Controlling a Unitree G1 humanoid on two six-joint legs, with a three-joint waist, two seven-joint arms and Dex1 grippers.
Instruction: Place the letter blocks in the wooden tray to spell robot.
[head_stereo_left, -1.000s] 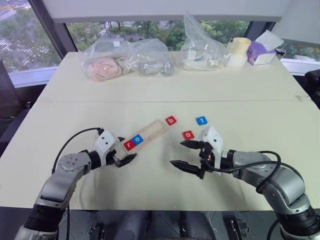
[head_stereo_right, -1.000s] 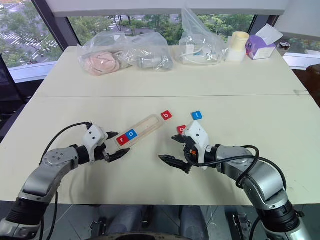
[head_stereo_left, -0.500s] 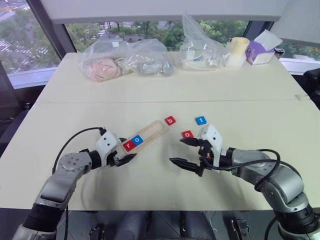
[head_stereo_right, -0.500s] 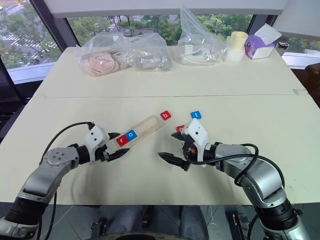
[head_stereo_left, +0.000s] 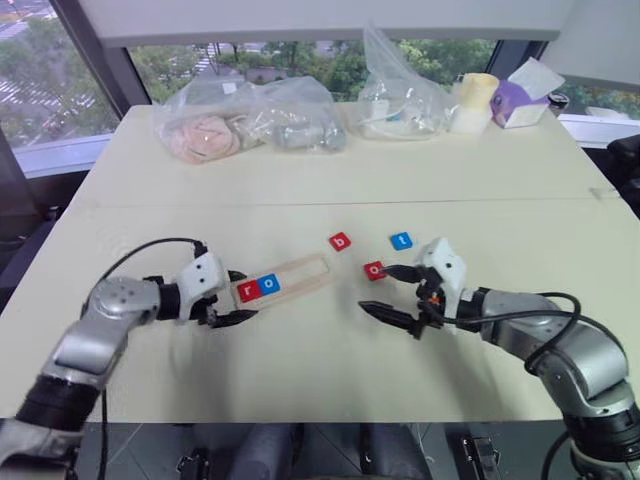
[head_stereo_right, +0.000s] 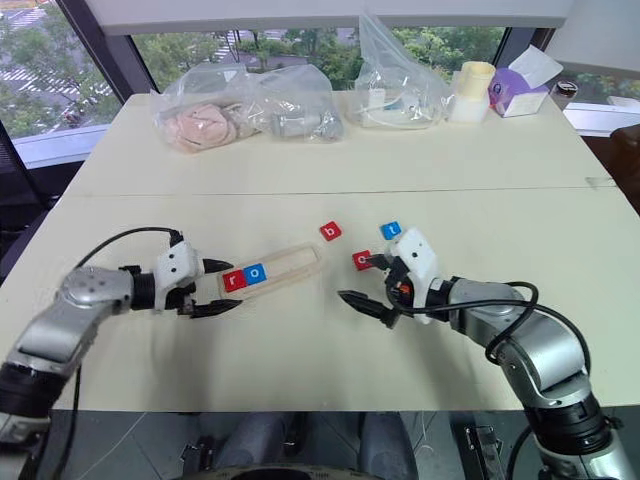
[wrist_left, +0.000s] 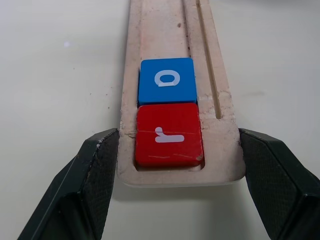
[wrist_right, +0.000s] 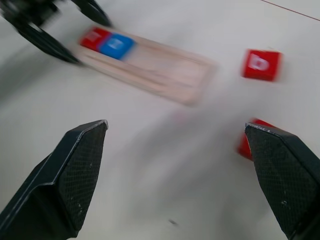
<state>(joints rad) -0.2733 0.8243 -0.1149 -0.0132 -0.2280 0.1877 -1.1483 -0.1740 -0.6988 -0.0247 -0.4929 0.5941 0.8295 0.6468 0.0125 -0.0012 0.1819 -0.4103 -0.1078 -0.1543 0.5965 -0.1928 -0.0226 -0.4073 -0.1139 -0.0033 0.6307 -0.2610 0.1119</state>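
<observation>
Left gripper (wrist_left: 175, 165) was pinched on the near end of the tray (head_stereo_left: 300, 275), one black finger (wrist_left: 95, 170) against each long side, just beside the red r block (wrist_left: 169, 134). Tray lay flat on the table (head_stereo_left: 300, 180), running from the left gripper toward the table's middle at a slight slant. Its slot held two blocks touching end to end: the r at the gripped end and a blue o block (wrist_left: 166, 80) next to it. Rest of the slot was bare wood.

Right gripper (head_stereo_left: 398, 297) stood with its fingers spread wide and held nothing. It hung over the table to the right of the tray's far end, pointing left toward it. One fingertip (head_stereo_left: 392, 270) was just beside a red o block (head_stereo_left: 374, 270) that lay loose on the table; contact could not be judged.

Two further blocks lay loose beyond the tray's far end: a red b block (head_stereo_left: 340, 241) and a blue t block (head_stereo_left: 401, 240), near each other but apart.

Along the table's far edge by the window stood clear plastic bags (head_stereo_left: 250, 115), a pale cup (head_stereo_left: 478, 100) and a purple tissue box (head_stereo_left: 520, 100), well apart from the tray.
</observation>
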